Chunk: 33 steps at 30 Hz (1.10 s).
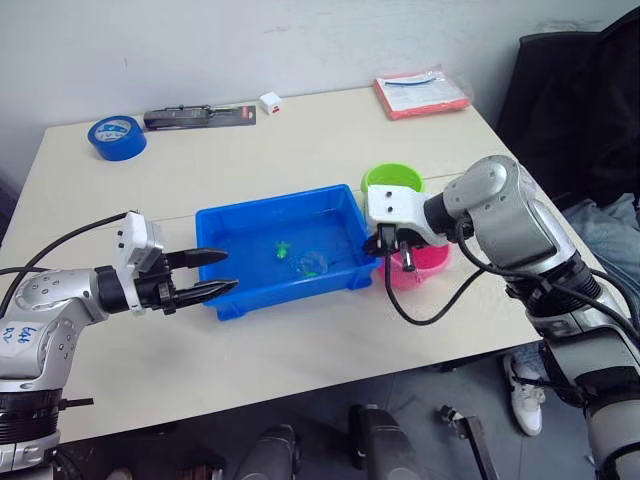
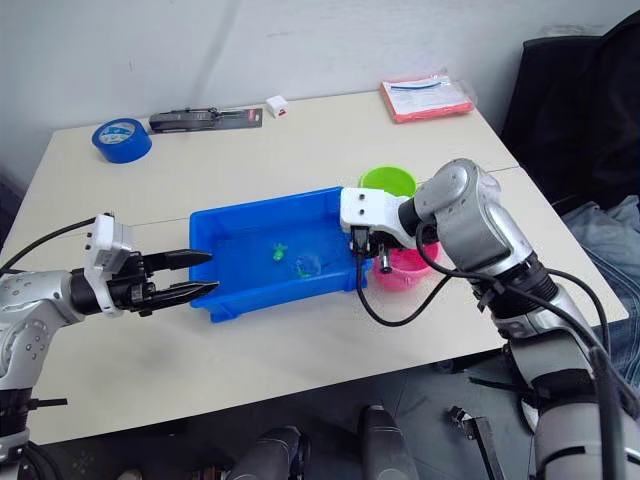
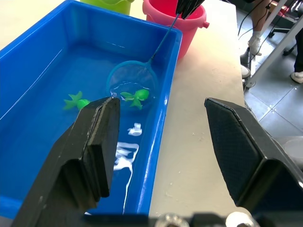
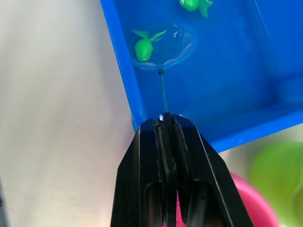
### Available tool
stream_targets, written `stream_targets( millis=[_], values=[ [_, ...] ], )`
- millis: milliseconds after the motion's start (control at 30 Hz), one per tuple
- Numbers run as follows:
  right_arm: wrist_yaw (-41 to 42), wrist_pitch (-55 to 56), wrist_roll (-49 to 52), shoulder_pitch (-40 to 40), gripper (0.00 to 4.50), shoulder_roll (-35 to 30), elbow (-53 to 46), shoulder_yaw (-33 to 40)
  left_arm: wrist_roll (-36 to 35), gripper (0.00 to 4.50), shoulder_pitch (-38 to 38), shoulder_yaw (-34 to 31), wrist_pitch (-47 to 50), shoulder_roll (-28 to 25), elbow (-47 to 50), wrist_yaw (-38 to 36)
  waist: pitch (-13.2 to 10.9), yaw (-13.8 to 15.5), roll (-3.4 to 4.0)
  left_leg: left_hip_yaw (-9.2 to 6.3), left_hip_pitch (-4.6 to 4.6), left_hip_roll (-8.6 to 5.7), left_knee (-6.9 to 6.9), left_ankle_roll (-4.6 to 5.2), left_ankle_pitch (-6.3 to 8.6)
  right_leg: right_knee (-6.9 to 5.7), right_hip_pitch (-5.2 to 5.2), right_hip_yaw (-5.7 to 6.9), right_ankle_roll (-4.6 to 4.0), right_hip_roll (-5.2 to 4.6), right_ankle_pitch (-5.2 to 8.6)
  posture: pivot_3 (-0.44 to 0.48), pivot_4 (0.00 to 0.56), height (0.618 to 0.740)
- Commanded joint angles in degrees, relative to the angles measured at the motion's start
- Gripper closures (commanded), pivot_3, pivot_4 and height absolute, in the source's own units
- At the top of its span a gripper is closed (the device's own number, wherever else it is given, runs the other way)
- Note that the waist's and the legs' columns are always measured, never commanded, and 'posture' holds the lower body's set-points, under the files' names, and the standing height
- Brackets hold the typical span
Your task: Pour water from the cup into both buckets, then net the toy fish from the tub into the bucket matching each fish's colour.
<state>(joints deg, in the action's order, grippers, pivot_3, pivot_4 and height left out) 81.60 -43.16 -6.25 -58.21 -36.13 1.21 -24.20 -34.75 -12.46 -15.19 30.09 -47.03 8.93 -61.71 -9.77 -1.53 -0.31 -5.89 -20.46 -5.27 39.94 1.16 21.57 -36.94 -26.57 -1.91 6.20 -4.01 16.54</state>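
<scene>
The left gripper (image 1: 215,275) hovers at the near left corner of the tub (image 1: 240,222), its two black fingers spread wide and holding nothing, pointing across toward the tub's right end. Just beyond them, the tub sits on the pale table (image 1: 330,140) with shallow water in it. In the left wrist view, the net (image 3: 132,82) lies dipped in that water with its blue hoop around one green fish (image 3: 135,97), while a second green fish (image 3: 75,100) floats apart from it, further toward the tub's middle.

The net's thin handle rises slanting from the hoop over the tub's right-hand rim to the right gripper (image 1: 392,243), whose fingers are pressed tight together on the stick (the right wrist view shows the two pads closed flat, with the handle running out from between their tips down to the hoop). That gripper hangs just over the pink bucket (image 1: 425,262), which stands touching or nearly touching the tub's right end. The green bucket (image 1: 392,180) stands right behind the pink one, beside the tub's far right corner.

Further back, well apart from all this, a blue tape roll (image 1: 116,136) rests near the table's far left edge, with a black flat tool (image 1: 198,116) and a small white block (image 1: 270,101) beside it. A red packet (image 1: 422,92) lies at the far right.
</scene>
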Motion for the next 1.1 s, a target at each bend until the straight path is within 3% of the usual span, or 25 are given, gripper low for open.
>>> stream_targets(
  millis=[33, 633, 1100],
  values=[
    [0.9, -7.3, 4.6, -2.4, 3.72, -0.1, -1.3, 2.3, -1.2, 1.4, -0.5, -1.8, -0.3, -0.7, 1.4, 0.1, 0.0, 0.0, 0.0, 0.0, 0.0, 0.0, 0.0, 0.0, 0.0, 0.0, 0.0, 0.0, 0.0, 0.0, 0.0, 0.0, 0.15, 0.74],
    [-11.5, -17.7, 15.1, -1.1, 3.72, -1.9, -5.8, 9.7, 1.1, 1.4, -7.2, 0.7, -3.6, 1.7, -4.5, 0.9, 0.0, 0.0, -0.01, -0.01, -0.01, -0.02, 0.01, 0.0, 0.0, 0.01, 0.0, 0.03, 0.0, -0.02, 0.0, 0.0, 0.15, 0.74],
    [-25.2, -30.6, 24.5, 3.1, 3.72, -7.1, -14.2, 27.4, 4.7, 1.4, -17.8, 5.8, -9.8, 5.9, -14.8, -1.2, 0.0, 0.1, -0.01, -0.02, -0.04, -0.04, 0.01, 0.0, 0.0, -0.03, -0.02, 0.03, 0.01, -0.05, 0.0, 0.0, 0.15, 0.74]
  ],
)
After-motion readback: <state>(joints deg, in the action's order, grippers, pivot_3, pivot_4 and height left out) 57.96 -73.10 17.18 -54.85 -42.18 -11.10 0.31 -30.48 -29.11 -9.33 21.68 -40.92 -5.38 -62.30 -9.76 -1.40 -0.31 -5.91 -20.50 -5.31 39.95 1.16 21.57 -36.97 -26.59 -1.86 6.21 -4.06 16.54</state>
